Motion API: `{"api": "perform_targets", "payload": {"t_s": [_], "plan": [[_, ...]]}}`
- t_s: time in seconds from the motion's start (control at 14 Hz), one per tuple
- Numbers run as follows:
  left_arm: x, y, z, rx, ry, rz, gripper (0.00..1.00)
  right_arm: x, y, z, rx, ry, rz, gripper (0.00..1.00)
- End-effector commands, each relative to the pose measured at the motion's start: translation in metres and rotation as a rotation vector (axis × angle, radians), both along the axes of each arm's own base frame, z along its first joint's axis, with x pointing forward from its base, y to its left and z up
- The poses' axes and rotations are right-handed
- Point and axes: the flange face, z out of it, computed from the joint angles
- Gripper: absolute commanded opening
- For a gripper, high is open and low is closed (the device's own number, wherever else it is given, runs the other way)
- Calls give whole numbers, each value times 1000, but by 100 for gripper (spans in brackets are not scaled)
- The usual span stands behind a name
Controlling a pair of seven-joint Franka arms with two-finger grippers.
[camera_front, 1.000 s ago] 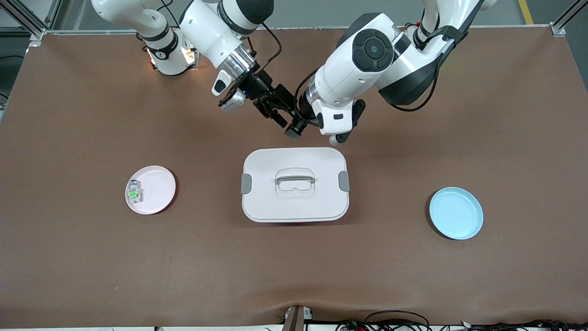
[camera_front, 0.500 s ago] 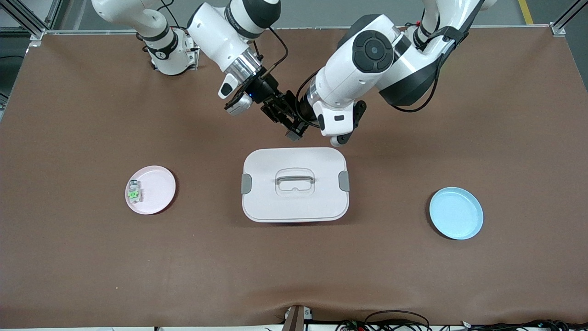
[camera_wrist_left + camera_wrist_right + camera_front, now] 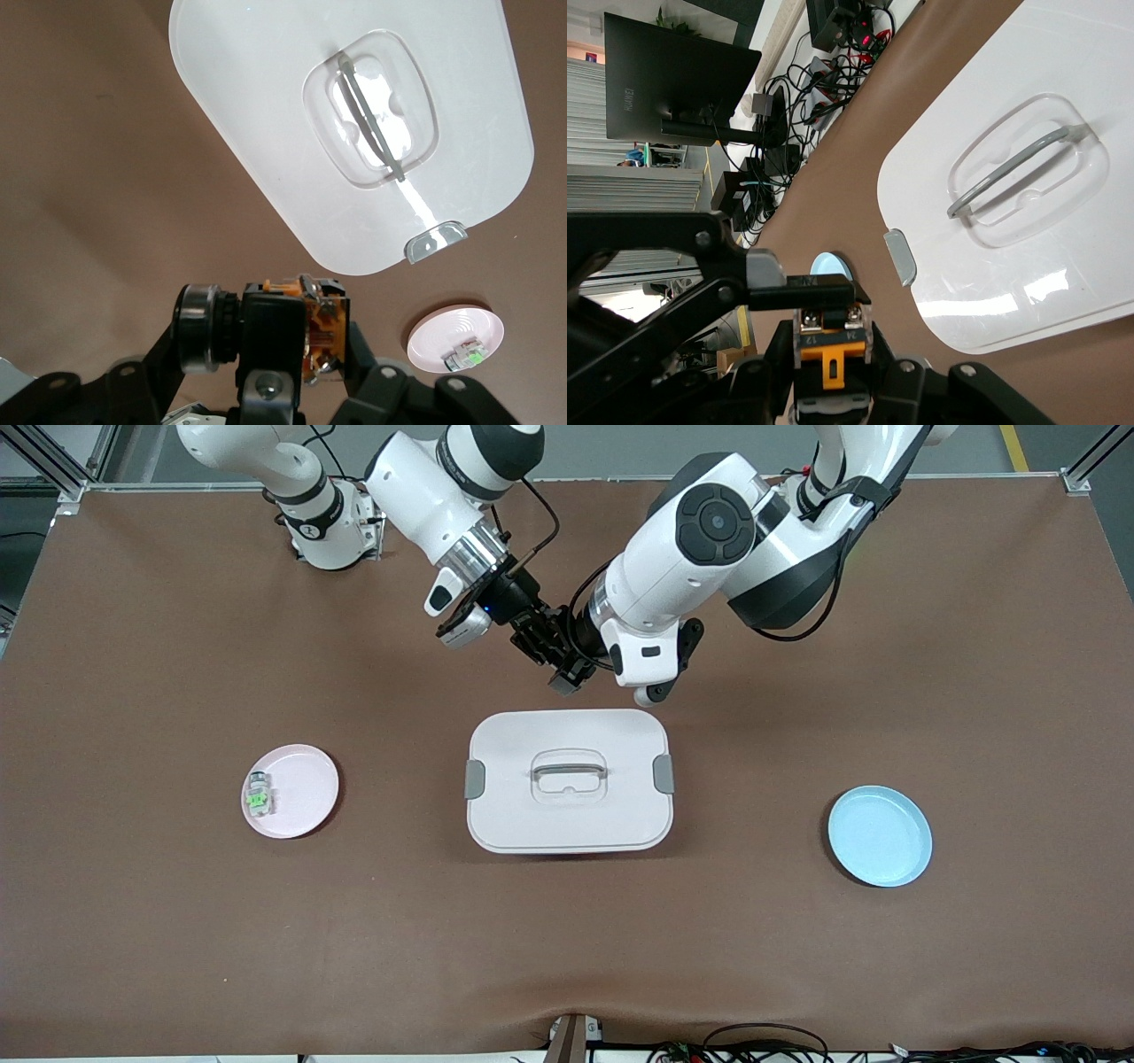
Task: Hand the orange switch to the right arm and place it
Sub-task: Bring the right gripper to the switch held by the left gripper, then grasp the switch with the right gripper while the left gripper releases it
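Observation:
Both grippers meet in the air over the brown table beside the white box. The orange switch (image 3: 564, 680) is a small black block with an orange face and metal screws. It shows in the left wrist view (image 3: 321, 329) and in the right wrist view (image 3: 829, 352). My left gripper (image 3: 573, 668) is shut on it end to end (image 3: 266, 341). My right gripper (image 3: 545, 651) has its fingers pressed on the switch's two sides (image 3: 829, 359). The left arm's fingers (image 3: 764, 268) show just above the switch in the right wrist view.
A white lidded box (image 3: 567, 824) with a handle stands mid-table, nearer the camera than the grippers. A pink plate (image 3: 310, 784) with a pale green-topped switch (image 3: 258, 797) lies toward the right arm's end. A blue plate (image 3: 880, 835) lies toward the left arm's end.
My right gripper has moved toward my left gripper and now has its fingers round the switch. My left gripper has barely moved.

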Motion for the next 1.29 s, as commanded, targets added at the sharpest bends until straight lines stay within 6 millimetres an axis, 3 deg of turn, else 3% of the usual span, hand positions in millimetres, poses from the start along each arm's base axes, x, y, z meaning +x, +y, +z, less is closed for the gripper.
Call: {"api": "perform_targets", "payload": {"t_s": [0.0,0.07,0.14,0.21,0.5,0.57,0.71,0.93,1.21], "plan": [[-3,-6,7,-12,2,8,0,1,8,-2,9,1,-2,0],[-2,-5,7,-12,2,10,28,1,8,-2,10,2,-3,0],[-3,-5,8,-11,-1,9,87,1,7,-3,8,3,-3,0],[-2,-3,11,-9,-8,8,100,1,7,-3,8,3,-3,0],[16,22,35,-20,-46,46,100,2,7,-6,2,3,0,0],[25,34,46,-18,-64,66,100,2,7,-6,4,4,0,0],[38,57,49,8,-73,64,100,2,8,-4,1,-4,8,0],[53,112,89,7,-183,-21,100,1,7,-5,-33,-39,41,0],[74,172,88,55,-211,-169,100,5,1,-13,-143,-151,149,0]]}}
